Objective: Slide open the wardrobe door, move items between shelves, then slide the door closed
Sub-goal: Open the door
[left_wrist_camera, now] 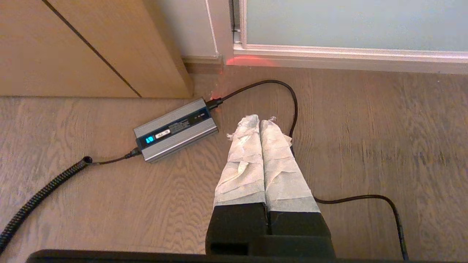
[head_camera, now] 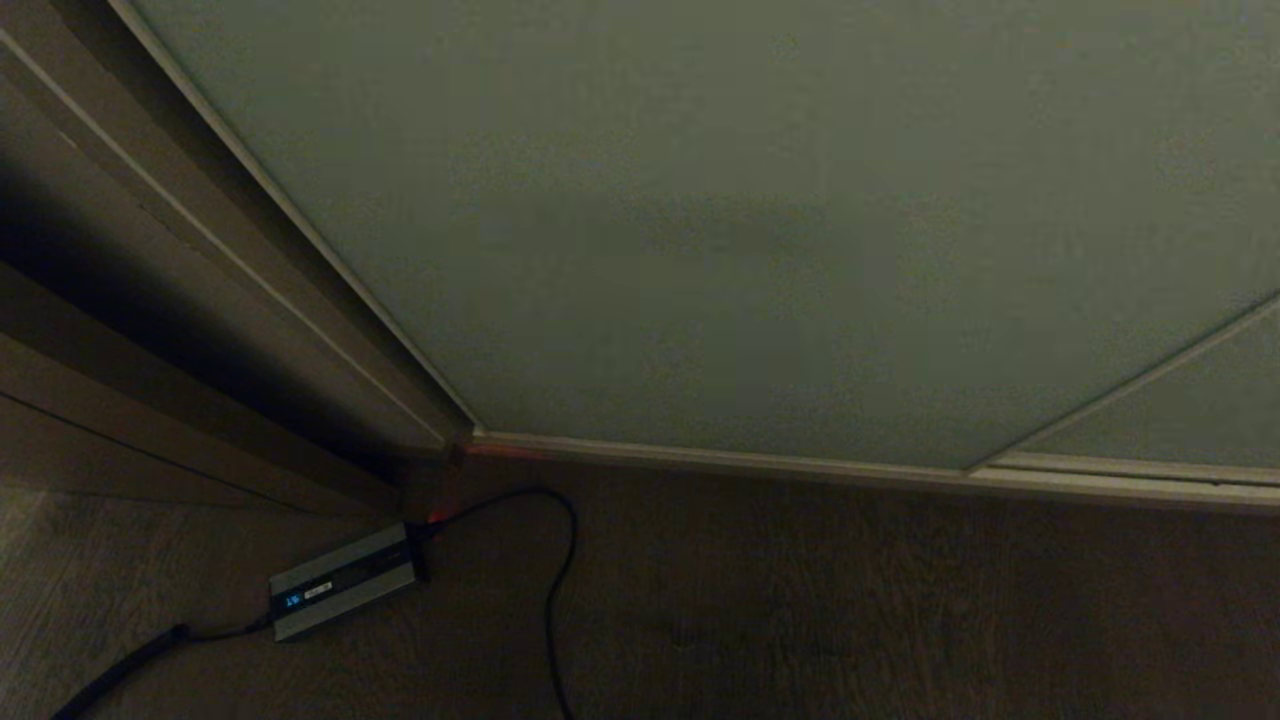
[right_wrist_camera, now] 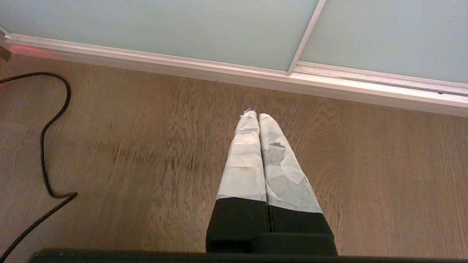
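Before closed sliding wardrobe door (head_camera: 760, 230), wood floor (head_camera: 900, 610) lies open.

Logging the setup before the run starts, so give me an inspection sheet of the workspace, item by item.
Surface: wood-grain floor, bare in front of the wardrobe.
Job's things: sliding wardrobe door shut, pale grey-green panel in a thin light frame; toys and shelves not seen.
Clutter: grey power adapter lying on the floor near the door's corner, its small display lit.
Grippers: left pincer shut, empty, above the floor beside the adapter; right pincer shut, empty, above bare floor facing the door.
Cables: black cable looping from the adapter; coiled cable at its other end.
Surroundings: brown wood-grain panel beside the door.
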Controlling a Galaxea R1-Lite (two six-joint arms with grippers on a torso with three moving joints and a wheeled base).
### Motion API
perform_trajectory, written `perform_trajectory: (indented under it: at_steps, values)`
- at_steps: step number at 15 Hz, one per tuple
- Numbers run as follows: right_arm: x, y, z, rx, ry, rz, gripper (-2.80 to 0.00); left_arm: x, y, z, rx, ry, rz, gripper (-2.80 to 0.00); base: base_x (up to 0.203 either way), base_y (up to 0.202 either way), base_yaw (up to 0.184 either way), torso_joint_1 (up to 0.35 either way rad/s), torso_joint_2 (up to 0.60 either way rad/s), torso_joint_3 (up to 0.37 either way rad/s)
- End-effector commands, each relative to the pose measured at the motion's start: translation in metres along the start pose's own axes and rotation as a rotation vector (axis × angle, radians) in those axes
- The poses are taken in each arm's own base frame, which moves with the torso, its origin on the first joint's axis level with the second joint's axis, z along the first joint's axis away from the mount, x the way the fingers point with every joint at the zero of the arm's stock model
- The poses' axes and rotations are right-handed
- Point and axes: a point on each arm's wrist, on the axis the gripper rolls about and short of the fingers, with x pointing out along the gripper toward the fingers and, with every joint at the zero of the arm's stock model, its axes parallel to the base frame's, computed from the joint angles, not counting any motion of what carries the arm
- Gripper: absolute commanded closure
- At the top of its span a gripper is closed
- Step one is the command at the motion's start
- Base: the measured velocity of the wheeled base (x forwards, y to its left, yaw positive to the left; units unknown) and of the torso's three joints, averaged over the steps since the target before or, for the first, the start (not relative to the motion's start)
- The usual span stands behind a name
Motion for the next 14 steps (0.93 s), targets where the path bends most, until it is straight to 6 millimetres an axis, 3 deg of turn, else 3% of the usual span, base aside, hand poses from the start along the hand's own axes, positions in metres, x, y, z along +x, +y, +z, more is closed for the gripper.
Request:
perform_trajectory:
  at_steps: [1, 6, 7, 11, 14]
  values:
    - [0.000, 0.000, -0.001, 0.000, 0.004, 0.000, 0.00, 0.000, 0.000, 0.000, 0.002, 0.000, 0.000, 0.00, 0.000, 0.000, 0.000, 0.000, 0.00, 0.000]
    - [0.000, 0.000, -0.001, 0.000, 0.004, 0.001, 0.00, -0.001, 0.001, 0.002, 0.027, 0.000, 0.023, 0.00, 0.000, 0.000, 0.000, 0.000, 0.00, 0.000]
    - [0.000, 0.000, -0.001, 0.000, 0.004, 0.000, 0.00, -0.004, 0.001, 0.014, 0.047, -0.040, 0.027, 0.00, 0.000, 0.000, 0.000, 0.000, 0.00, 0.000]
    - [0.000, 0.000, -0.001, 0.000, 0.004, 0.000, 0.00, -0.016, 0.005, 0.099, 0.075, -0.179, 0.043, 0.00, 0.000, 0.000, 0.000, 0.000, 0.00, 0.000]
    - [0.000, 0.000, -0.001, 0.000, 0.004, 0.001, 0.00, -0.003, 0.009, 0.167, 0.081, -0.231, 0.049, 0.00, 0.000, 0.000, 0.000, 0.000, 0.00, 0.000]
